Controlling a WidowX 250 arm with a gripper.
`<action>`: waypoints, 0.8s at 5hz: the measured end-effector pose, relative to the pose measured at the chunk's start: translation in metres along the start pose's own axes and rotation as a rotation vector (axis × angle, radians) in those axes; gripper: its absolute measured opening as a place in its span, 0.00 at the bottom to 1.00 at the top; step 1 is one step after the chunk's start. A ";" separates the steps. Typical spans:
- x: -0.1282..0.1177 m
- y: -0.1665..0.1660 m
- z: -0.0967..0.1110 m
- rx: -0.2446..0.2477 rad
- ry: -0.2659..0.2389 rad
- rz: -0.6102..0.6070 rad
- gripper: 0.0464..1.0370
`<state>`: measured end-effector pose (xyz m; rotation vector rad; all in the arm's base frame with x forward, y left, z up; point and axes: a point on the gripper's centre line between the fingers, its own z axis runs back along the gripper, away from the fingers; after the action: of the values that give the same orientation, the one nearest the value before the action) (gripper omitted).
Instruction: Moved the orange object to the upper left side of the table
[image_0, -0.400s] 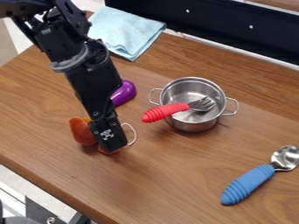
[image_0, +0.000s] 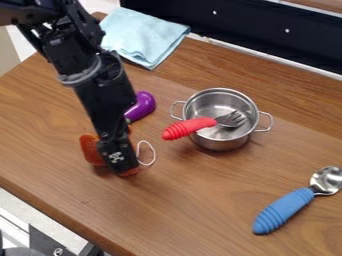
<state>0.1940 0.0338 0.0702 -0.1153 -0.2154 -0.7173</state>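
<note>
Taking 12 o'clock as the top of the view, the gripper (image_0: 119, 167) hangs low over the orange object (image_0: 91, 149), which lies on the left part of the worktop (image_0: 180, 207). Its larger visible part bulges out toward 10 o'clock from the gripper, a smaller bit showing around 5 o'clock. The middle is covered, so its long axis cannot be told, nor can I tell whether the gripper is wide, narrow or holding it. With one arm, there is no choice of side. A white loop (image_0: 153, 154) lies just beside, toward 2 o'clock, and might snag.

The coming carry should head toward 10 or 11 o'clock. The purple eggplant (image_0: 142, 106) sits near 1 o'clock and the blue cloth (image_0: 143, 34) farther off toward 12, probably clear of that path. The pot (image_0: 221, 143), at 2 o'clock, with the red-handled fork (image_0: 189, 128) across its rim, seems out of the way.
</note>
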 end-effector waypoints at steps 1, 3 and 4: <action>-0.008 0.015 -0.002 0.029 0.013 -0.056 0.96; -0.014 0.042 -0.029 0.108 0.069 -0.040 0.96; -0.016 0.041 -0.042 0.080 0.089 -0.039 0.96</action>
<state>0.2159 0.0672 0.0242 -0.0026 -0.1619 -0.7499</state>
